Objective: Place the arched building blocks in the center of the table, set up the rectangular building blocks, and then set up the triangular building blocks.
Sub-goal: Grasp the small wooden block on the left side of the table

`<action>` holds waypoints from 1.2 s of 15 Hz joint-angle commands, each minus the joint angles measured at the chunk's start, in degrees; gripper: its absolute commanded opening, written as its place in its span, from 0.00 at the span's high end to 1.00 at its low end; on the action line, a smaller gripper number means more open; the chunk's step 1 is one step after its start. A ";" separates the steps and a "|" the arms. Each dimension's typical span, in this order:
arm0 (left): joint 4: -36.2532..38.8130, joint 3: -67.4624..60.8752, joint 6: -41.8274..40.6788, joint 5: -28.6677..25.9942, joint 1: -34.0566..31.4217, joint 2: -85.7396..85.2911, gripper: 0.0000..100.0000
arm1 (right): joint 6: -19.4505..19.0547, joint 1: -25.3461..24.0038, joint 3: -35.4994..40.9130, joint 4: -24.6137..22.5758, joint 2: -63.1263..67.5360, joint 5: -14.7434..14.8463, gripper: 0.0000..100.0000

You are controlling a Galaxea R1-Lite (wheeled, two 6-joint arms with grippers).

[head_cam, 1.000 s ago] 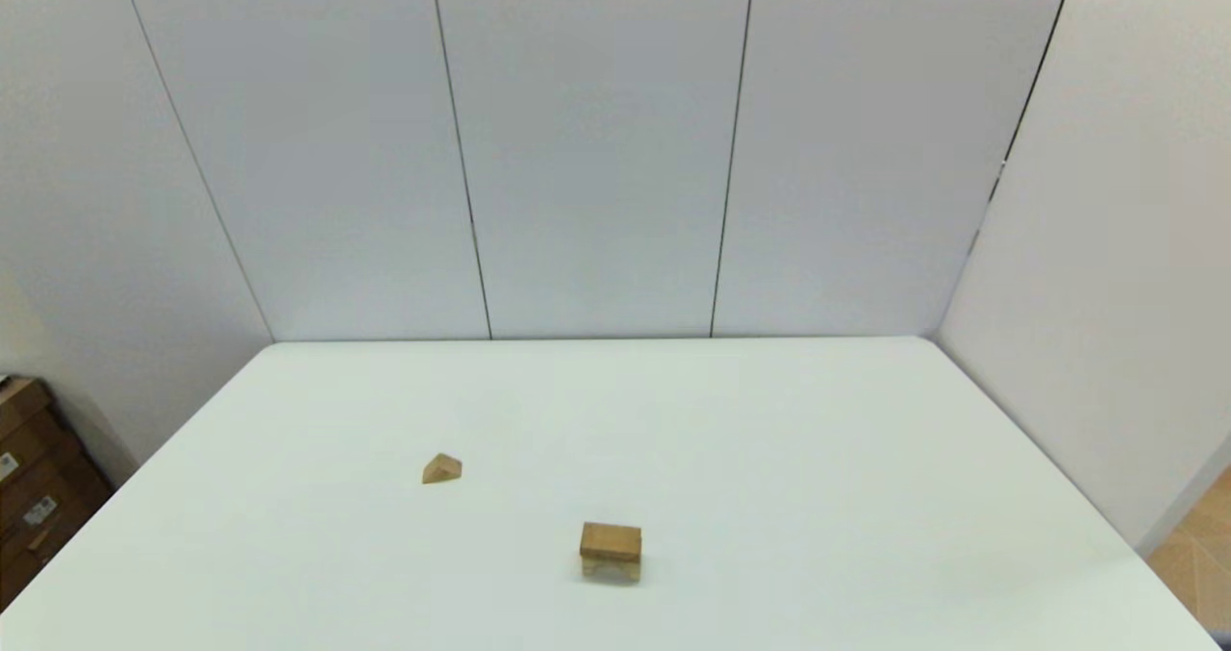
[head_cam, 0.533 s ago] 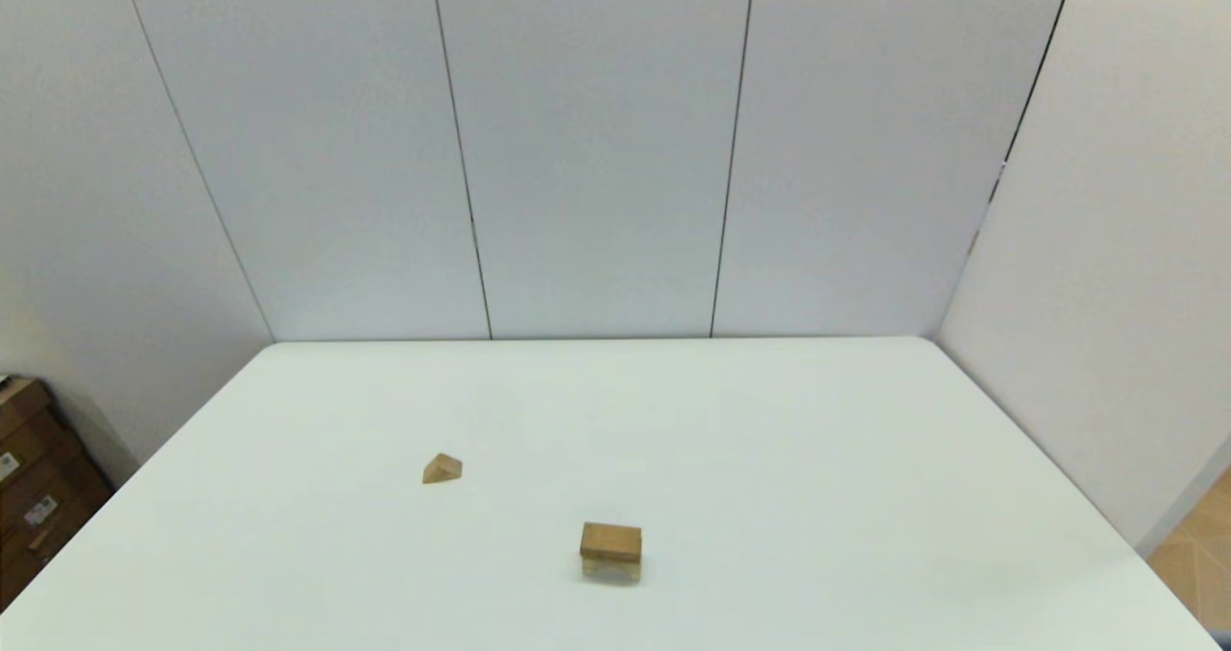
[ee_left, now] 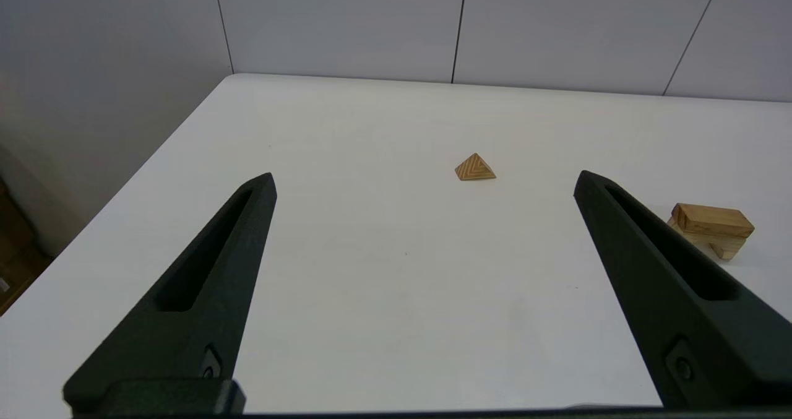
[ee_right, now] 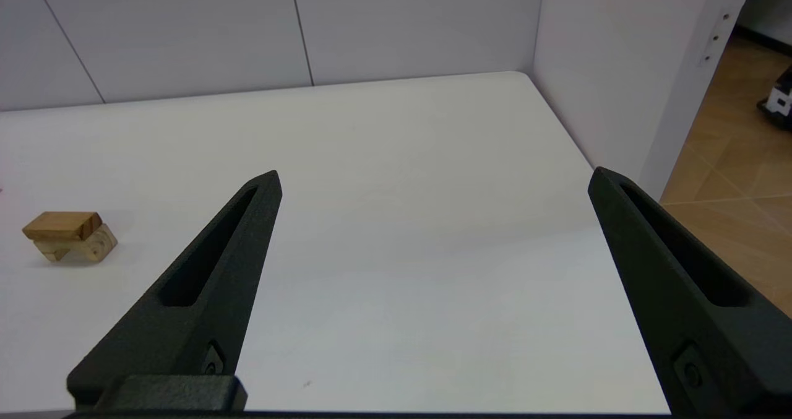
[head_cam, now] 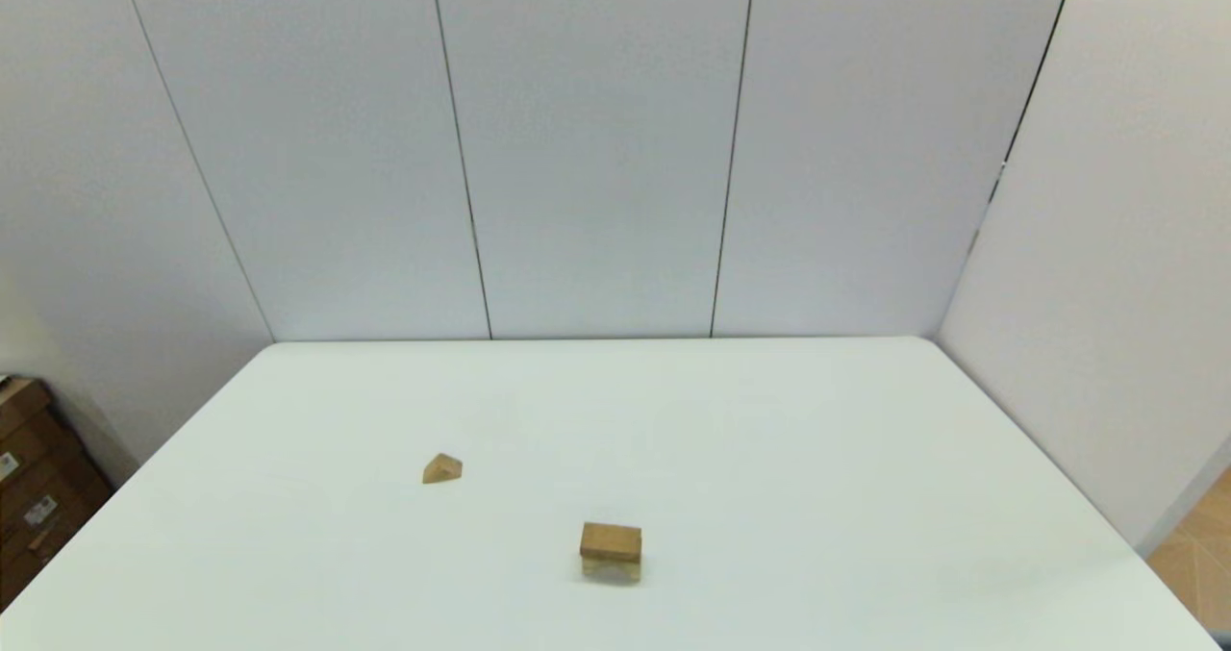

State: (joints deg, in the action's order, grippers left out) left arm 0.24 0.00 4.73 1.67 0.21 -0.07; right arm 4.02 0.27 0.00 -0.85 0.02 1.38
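Jaws of your left gripper (ee_left: 424, 181) and right gripper (ee_right: 433, 177) stand wide, parked at the desk (head_cam: 817, 459) edge. Plank (head_cam: 611, 539) caps arch (head_cam: 610, 568); prism (head_cam: 441, 468) lies apart, awaiting placement.

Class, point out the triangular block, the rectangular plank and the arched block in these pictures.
triangular block (ee_left: 475, 168): left wrist view, on its striped triangular end face.
rectangular plank (head_cam: 611, 539): head view, on its flat top.
arched block (ee_right: 93, 246): right wrist view, on the leg under the plank.
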 commanded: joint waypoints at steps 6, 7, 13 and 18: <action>-0.07 0.00 0.02 0.00 -0.03 0.07 0.00 | 0.02 0.00 0.00 -0.03 -0.02 0.03 0.00; 0.02 0.00 0.10 0.00 -0.03 0.07 0.00 | 0.02 0.00 0.00 -0.03 -0.02 0.03 0.00; -0.07 0.00 0.10 0.09 -0.03 0.07 0.00 | 0.02 0.00 0.00 -0.03 -0.02 0.03 0.00; -0.33 3.69 -0.34 -0.70 -0.03 2.97 0.00 | 0.02 0.00 0.00 -0.03 -0.02 0.03 0.00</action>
State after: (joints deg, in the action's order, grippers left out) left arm -0.16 0.93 4.22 1.54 0.21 0.38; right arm 4.01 0.27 0.00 -0.88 0.02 1.40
